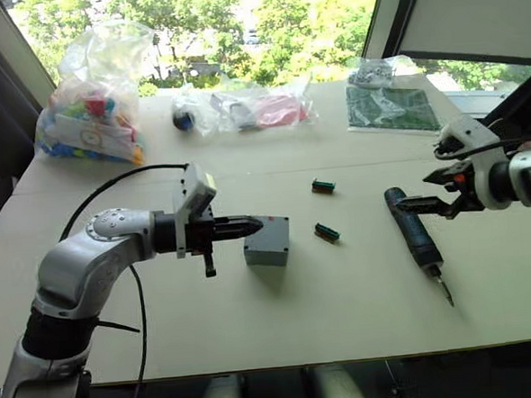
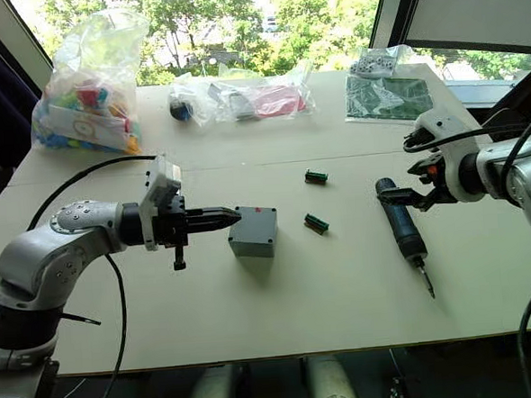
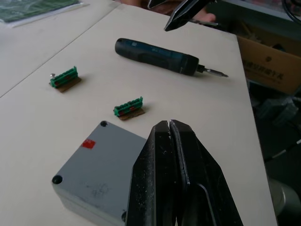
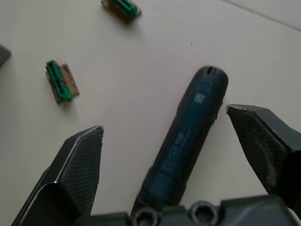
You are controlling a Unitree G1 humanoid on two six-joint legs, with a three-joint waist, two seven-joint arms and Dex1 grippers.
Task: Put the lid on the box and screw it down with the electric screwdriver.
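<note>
Grey plastic, the box (image 1: 268, 240) sat near the middle of the pale table (image 1: 344, 311) with the lid (image 3: 101, 167) already on top, a small red mark showing on its upper face; the left gripper (image 1: 252, 225) hovered at the box's 9 o'clock edge, its two black fingers (image 3: 162, 179) pressed together on nothing; the electric screwdriver (image 1: 416, 238) lay flat at the box's 3 o'clock, well apart from it, bit pointing toward 5 o'clock; the right gripper (image 4: 164, 134) hung just above the tool's butt end, fingers spread wide to either side of the barrel, not touching it; two small green terminal blocks (image 1: 327, 232) lay between box and screwdriver; clear bags (image 1: 92, 97) lay along the table's 12 o'clock edge.
</note>
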